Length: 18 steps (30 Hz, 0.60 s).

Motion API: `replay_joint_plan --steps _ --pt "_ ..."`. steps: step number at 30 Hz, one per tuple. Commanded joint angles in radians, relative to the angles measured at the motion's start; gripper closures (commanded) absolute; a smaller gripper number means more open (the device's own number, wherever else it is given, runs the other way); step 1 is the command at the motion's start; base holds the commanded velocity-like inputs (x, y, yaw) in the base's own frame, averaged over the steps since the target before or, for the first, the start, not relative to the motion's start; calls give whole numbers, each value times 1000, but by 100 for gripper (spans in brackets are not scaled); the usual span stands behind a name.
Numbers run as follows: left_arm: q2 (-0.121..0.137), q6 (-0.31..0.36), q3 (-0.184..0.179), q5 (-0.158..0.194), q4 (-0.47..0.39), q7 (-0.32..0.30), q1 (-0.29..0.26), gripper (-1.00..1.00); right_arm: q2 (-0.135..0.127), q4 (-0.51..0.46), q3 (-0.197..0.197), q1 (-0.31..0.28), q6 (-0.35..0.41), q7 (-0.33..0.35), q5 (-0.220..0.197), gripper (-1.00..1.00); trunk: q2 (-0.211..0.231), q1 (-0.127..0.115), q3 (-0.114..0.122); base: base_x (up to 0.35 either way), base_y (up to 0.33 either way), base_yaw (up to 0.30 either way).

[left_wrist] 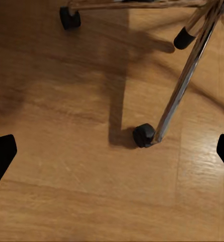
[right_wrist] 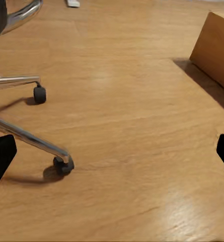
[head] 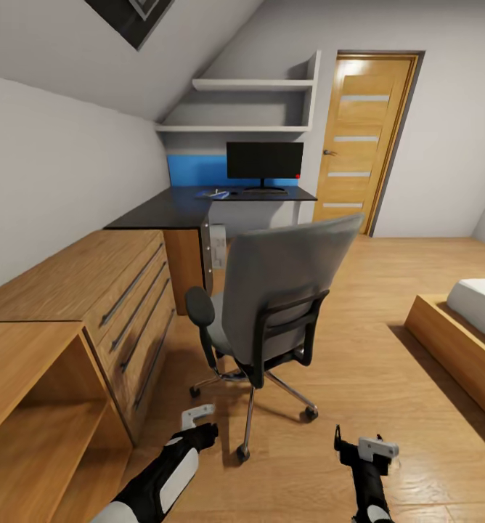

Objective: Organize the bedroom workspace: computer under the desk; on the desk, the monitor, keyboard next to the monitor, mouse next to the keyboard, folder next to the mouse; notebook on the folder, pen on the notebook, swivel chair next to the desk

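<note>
The robot stood behind the swivel chair [head: 275, 290], whose grey backrest faced it and hid the seat, so whether the folder lay there could not be told. The left pincer [head: 197, 421] hung low beside the chair's chrome base, its jaws spread wide and empty over the floor [head: 388, 378]; the right pincer [head: 369, 447] hovered near the floor too, equally wide and holding nothing. In the left wrist view a castor [left_wrist: 143, 135] sat just ahead between the fingertips.

Beyond the chair, the monitor [head: 264, 161] stood on the black surface [head: 162, 211], with a small blue-and-white item [head: 217, 193] near it, too small to name. A pale tower, probably the computer [head: 215, 247], showed under the surface.

The main risk seemed to be the chair: rolling freely, it would skid or spin if nudged by an arm, perhaps spilling anything on the seat. The wooden drawer unit [head: 90, 290] crowded the left arm, and the bed [head: 467, 319] narrowed the path on the right.
</note>
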Motion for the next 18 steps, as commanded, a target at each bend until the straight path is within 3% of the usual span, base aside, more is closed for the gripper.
replay_joint_plan --steps 1,8,11,12,18 --pt "-2 9 -5 8 -3 10 -10 -100 1 -1 -4 -25 24 1 -15 -100 -8 4 -4 0 0 0" --pt "-13 28 -5 10 4 13 -36 -100 -1 -6 -9 -141 227 80 -88 -100 -57 31 -26 0 0 0" --pt "-13 28 -5 11 6 12 -39 -100 -1 -8 -10 -158 309 153 -117 -100 -78 42 -36 0 0 0" --pt "-12 25 -3 9 7 11 -40 -100 1 -9 -8 -166 353 213 -153 -100 -85 46 -39 0 0 0" --pt "-10 20 -4 11 14 10 -41 -100 -1 -13 -7 -171 379 261 -183 -100 -127 69 -58 0 0 0"
